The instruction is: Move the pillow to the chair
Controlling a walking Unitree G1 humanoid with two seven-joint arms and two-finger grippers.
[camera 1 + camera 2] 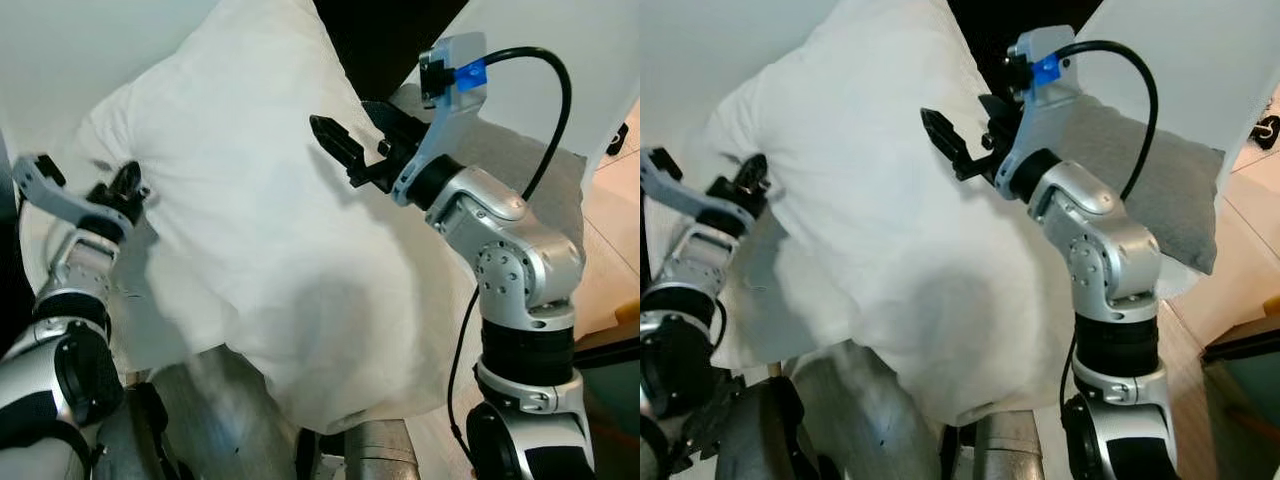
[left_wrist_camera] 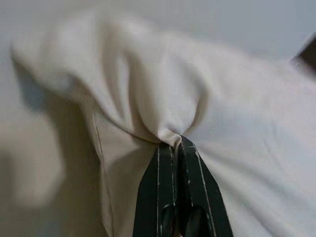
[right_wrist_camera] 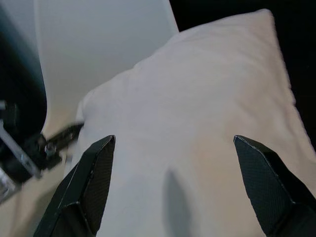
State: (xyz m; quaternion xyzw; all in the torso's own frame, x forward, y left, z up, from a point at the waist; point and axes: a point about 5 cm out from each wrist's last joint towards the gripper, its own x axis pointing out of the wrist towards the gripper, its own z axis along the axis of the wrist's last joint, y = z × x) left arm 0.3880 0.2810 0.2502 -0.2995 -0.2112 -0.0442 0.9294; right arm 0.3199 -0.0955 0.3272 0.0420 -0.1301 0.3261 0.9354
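A big white pillow [image 1: 250,230] rests in front of me on a white surface. My left gripper [image 1: 128,185] is shut on a pinch of its fabric at the pillow's left edge; the left wrist view shows both fingers closed around a gathered fold [image 2: 170,140]. My right gripper [image 1: 355,135] is open at the pillow's upper right side. Its fingers [image 3: 96,168] spread wide over the pillow's face [image 3: 197,128] with nothing between them.
A grey cushion [image 1: 1160,200] lies behind my right arm on a white surface. A smooth white panel [image 3: 98,44] rises behind the pillow, with a dark gap [image 1: 390,40] above. Pale floor [image 1: 615,210] shows at the right.
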